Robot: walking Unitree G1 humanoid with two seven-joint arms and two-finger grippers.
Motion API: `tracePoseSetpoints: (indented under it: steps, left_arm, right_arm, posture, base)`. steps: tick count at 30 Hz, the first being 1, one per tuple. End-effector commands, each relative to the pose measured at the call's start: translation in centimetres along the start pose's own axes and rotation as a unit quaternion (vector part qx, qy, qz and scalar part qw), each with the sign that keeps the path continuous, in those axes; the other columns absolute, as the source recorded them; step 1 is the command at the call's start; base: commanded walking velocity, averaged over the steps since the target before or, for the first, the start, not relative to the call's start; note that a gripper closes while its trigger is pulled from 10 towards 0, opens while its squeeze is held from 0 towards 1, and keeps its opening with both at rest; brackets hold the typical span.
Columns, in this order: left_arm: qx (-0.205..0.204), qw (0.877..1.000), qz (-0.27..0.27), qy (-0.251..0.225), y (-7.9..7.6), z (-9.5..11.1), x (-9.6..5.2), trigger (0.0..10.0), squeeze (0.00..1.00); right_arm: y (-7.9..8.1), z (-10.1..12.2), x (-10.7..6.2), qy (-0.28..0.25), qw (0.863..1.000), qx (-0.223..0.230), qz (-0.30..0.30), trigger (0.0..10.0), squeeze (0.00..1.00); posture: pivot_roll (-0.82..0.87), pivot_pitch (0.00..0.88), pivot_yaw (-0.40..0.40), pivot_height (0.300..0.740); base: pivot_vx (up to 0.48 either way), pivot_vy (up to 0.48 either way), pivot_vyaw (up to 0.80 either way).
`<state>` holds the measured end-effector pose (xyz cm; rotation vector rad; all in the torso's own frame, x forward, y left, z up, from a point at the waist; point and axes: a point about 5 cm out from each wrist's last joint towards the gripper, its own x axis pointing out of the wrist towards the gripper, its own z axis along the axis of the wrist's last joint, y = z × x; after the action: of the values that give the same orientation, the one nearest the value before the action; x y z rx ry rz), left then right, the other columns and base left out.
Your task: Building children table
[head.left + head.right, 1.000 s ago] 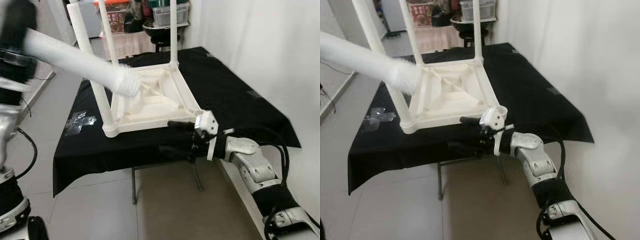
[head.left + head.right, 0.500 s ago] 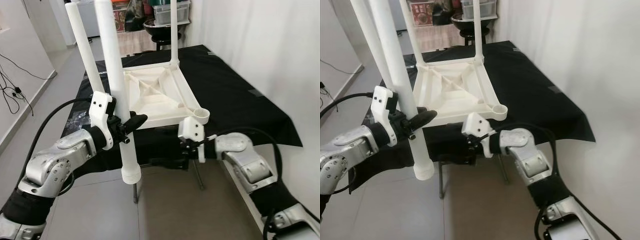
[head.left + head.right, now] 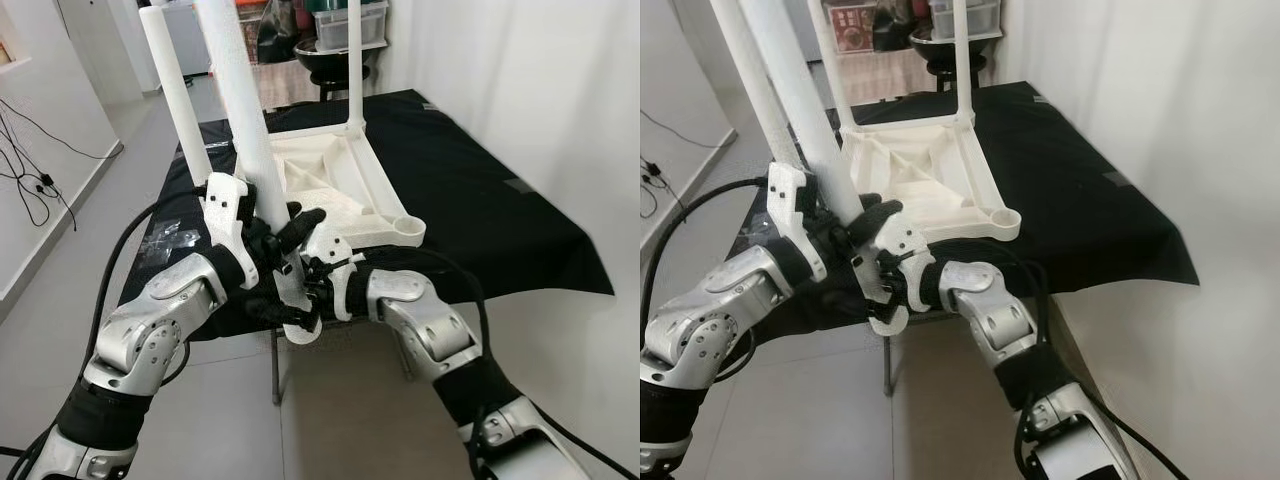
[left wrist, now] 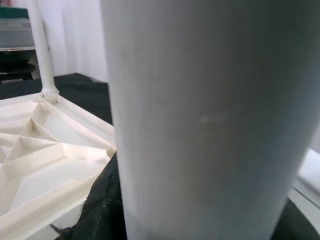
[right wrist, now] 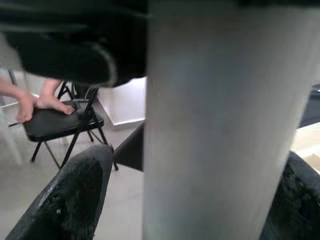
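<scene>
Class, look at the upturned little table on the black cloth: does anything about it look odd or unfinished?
Yes. The table top lies upside down, and its near right corner socket holds no leg. The loose leg is held at a tilt by the left gripper, with the right gripper still open around it.

Silver arms, black cables, white wrist housings

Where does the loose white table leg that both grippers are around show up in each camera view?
Left eye view: loose leg slants from top centre down to the left gripper and right gripper.
Right eye view: leg at upper left, running down to centre.
Left wrist view: leg close up across the middle.
Right wrist view: leg close up, centre to right.
Shared landmark: the upturned white tabletop on the black cloth.
</scene>
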<state>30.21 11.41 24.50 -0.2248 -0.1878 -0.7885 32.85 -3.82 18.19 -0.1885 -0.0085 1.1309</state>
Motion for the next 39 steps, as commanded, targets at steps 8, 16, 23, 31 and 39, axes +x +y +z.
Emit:
tracePoseSetpoints:
  steps: [8,16,23,31,39]
  left_arm:
    - [-0.008,0.998,-0.036,-0.042,-1.4,0.8,0.4,0.0,0.00]
    - [-0.015,0.998,-0.036,-0.050,-1.6,0.9,0.6,0.0,0.00]
    - [-0.027,0.997,-0.039,-0.056,-1.9,0.7,0.7,0.0,0.00]
    - [-0.033,0.997,-0.041,-0.058,-2.1,0.5,0.8,0.0,0.00]
    - [-0.009,0.996,0.000,-0.084,-1.1,0.8,0.2,10.0,1.00]
  right_arm:
    - [-0.5,-1.6,1.4,0.034,0.996,-0.006,-0.078,10.0,0.00]
    - [-0.8,-2.1,2.1,0.023,0.993,-0.011,-0.113,0.0,0.00]
    - [-1.6,-0.7,2.2,-0.031,0.990,0.006,-0.136,0.0,0.00]
    - [-1.7,-0.4,2.2,-0.048,0.989,0.005,-0.138,0.0,0.00]
    - [-2.9,-0.4,1.5,-0.056,0.984,0.007,-0.170,0.0,0.00]
  posture:
    - [-0.07,0.000,0.061,0.740]
    - [-0.06,0.000,0.060,0.740]
    - [-0.06,0.000,0.061,0.740]
    - [-0.06,0.000,0.061,0.740]
    - [-0.07,0.000,0.055,0.740]
  base:
    - [0.000,0.000,0.00]
    - [0.000,0.000,0.00]
    - [0.000,0.000,0.00]
    - [0.000,0.000,0.00]
    - [0.000,0.000,0.00]
